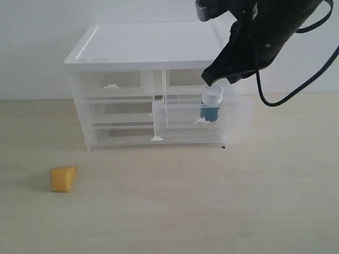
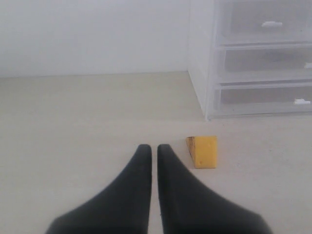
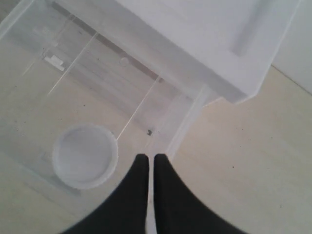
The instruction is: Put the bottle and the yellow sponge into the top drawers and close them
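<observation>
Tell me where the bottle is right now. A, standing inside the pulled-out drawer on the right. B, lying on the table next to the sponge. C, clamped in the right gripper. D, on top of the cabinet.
A: the bottle stands upright inside the pulled-out drawer on the right, and the right gripper above it is shut with nothing in it.

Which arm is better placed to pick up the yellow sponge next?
The left. The left gripper, shut, faces the yellow sponge on the table. The right gripper, also shut, is over the open top drawer holding the bottle, far from the sponge.
</observation>
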### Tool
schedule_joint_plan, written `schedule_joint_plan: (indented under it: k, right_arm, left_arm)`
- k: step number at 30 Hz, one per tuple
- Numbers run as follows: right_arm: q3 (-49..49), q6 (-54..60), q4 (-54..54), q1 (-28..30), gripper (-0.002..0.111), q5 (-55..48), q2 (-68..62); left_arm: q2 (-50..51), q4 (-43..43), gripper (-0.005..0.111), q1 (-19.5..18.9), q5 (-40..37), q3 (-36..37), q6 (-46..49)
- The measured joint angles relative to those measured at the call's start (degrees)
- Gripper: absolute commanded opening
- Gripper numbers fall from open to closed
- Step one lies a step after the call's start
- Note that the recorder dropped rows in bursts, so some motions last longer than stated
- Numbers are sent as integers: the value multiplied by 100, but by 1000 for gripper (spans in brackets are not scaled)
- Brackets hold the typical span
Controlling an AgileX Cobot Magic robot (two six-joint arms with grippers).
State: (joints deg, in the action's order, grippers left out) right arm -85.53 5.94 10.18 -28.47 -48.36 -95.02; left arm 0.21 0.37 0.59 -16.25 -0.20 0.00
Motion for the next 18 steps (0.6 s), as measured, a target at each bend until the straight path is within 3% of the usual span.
schedule_joint_plan:
  k: [10,18]
  right_arm:
    - [0,33,-121,0,1,114,-234]
    - [0,450,-1468,0,1,737,-239]
  left_arm:
    - [0,0,4,0,0,0,0]
    - [0,0,4,0,0,0,0]
